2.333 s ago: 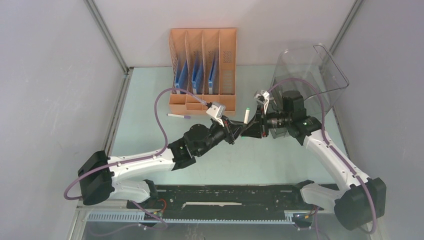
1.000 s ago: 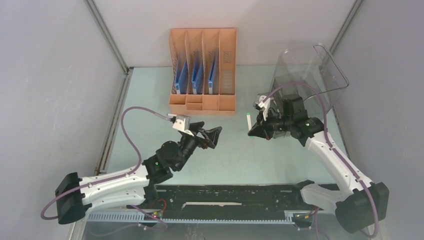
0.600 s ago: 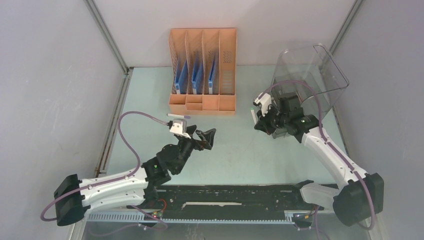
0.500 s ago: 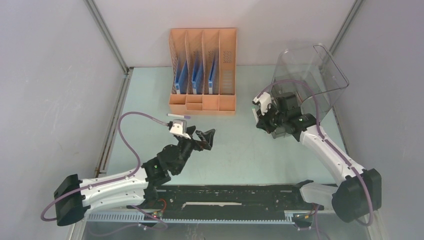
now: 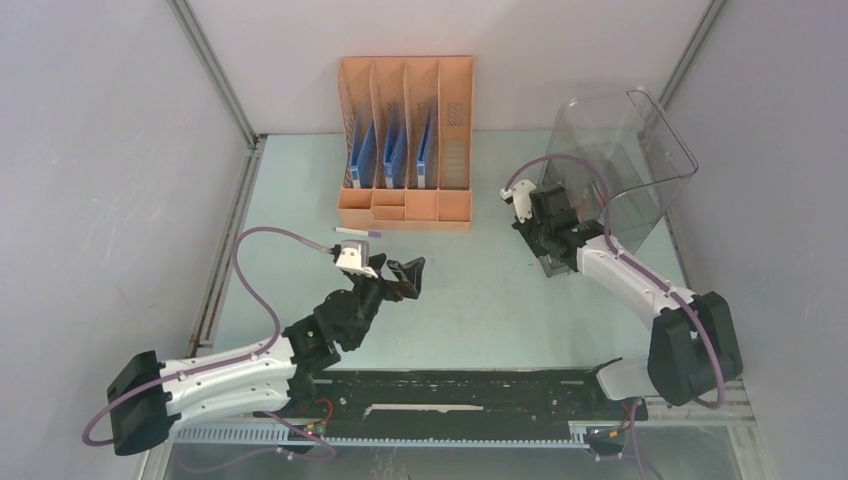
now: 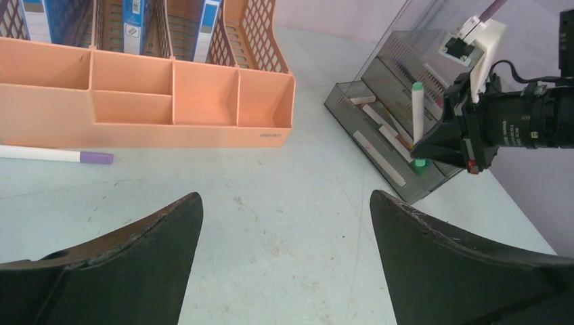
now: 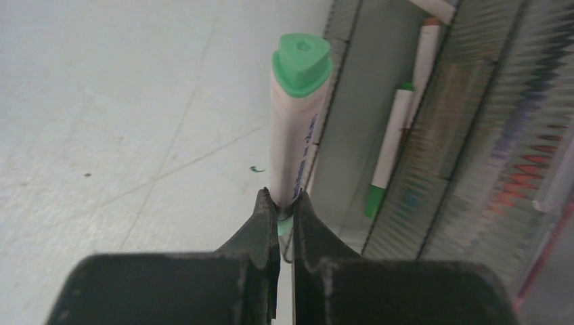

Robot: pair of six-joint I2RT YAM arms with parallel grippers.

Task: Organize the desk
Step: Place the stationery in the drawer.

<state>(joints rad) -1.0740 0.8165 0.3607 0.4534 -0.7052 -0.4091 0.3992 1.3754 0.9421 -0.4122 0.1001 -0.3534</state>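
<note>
On the pale mint-green desk [image 5: 300, 200], my right gripper [image 7: 281, 203] is shut on the lower end of a white marker with a green cap [image 7: 298, 128]. The marker stands upright at the edge of the smoky drawer tray [image 7: 352, 81]. The left wrist view shows the same marker [image 6: 417, 115] and right gripper [image 6: 423, 152] over the tray's front corner. My left gripper [image 6: 284, 203] hangs wide open above bare desk near the middle [image 5: 405, 270], with nothing between its fingers. A white marker with a purple cap [image 5: 357, 231] lies flat in front of the orange rack [image 6: 54, 155].
The orange file rack [image 5: 405, 140] with blue folders stands at the back centre. The clear smoky plastic bin [image 5: 620, 150] stands at the back right, its open tray [image 6: 379, 142] holding several markers [image 7: 392, 142]. Grey walls enclose the desk; a black rail [image 5: 450, 395] runs along the front.
My right arm has swung the green-capped marker back and right, up to the bin's tray. My left gripper has opened fully and drifted slightly left.
</note>
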